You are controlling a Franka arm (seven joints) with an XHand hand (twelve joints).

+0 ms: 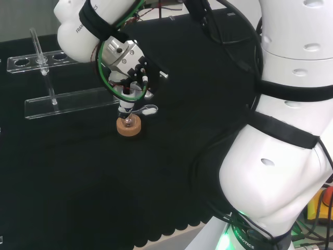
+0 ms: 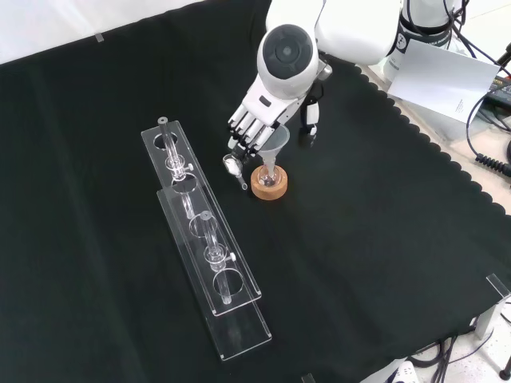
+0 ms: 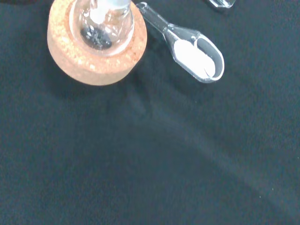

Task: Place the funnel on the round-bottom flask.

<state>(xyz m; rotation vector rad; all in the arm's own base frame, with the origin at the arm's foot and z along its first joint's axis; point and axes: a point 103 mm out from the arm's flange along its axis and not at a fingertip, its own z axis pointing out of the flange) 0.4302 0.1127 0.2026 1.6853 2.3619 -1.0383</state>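
Desk (image 2: 383, 263) under black cloth, scalloped edge at the front view's right. One long clear two-tier rack stands left of centre in the front view, with glass tubes (image 2: 209, 235) in its holes. Hand (image 2: 254, 128) hangs just above the flask, fingers open beside the funnel's rim (contact itself hard to make out). Cork ring (image 2: 268, 183) sits on the cloth near centre, round and tan. Flask (image 3: 104, 24) is clear, round-bellied, seated in the ring. Funnel (image 2: 271, 144) is clear, cone-shaped, upright, its stem down in the flask's neck. Small clear scoop (image 3: 197, 57) with white inside lies just beside the ring.
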